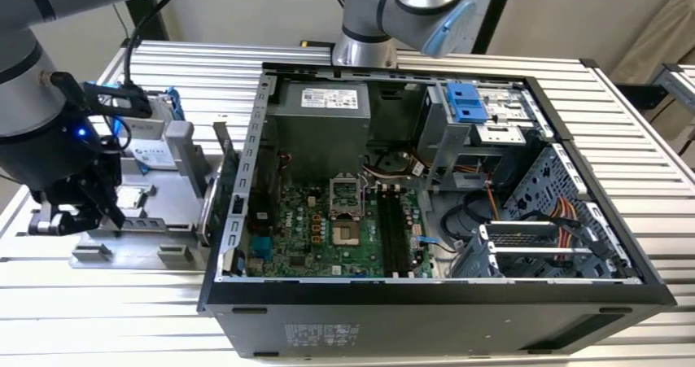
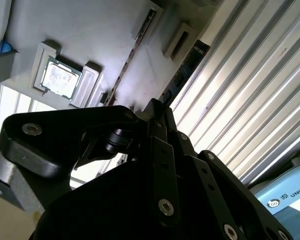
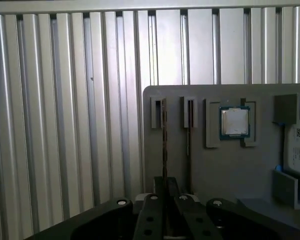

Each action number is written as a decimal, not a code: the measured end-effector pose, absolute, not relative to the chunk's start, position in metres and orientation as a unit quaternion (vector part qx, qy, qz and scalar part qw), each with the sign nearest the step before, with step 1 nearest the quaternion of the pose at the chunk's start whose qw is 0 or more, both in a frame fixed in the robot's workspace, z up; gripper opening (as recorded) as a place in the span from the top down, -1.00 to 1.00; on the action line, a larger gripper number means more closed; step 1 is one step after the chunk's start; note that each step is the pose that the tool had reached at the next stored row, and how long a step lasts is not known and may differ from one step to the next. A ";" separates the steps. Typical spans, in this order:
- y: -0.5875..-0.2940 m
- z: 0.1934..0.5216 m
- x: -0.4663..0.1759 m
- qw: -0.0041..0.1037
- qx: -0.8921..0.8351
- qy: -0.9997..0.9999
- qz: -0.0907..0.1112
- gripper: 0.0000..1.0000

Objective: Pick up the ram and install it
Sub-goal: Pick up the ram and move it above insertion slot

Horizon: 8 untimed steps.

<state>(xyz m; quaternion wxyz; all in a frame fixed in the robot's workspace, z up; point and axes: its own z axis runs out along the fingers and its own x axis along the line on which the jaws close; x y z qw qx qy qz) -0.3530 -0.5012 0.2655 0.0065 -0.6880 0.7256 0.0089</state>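
Presently: pick-up step. Gripper point(image 3: 165, 182) pinched on ram point(image 3: 163, 140), edge-up above the tray point(image 3: 215, 175), out of its slot. Lift-out likely needed a straight, untilted pull.

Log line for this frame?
tool: at tray, closed on ram | ram: in gripper, out of tray slot | install: not done

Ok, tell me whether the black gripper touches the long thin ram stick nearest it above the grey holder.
Yes. In the first wrist view the ram stick runs down between the gripper's closed fingers.
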 end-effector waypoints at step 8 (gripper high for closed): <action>-0.501 0.275 -0.353 0.007 -0.688 0.726 0.009 1.00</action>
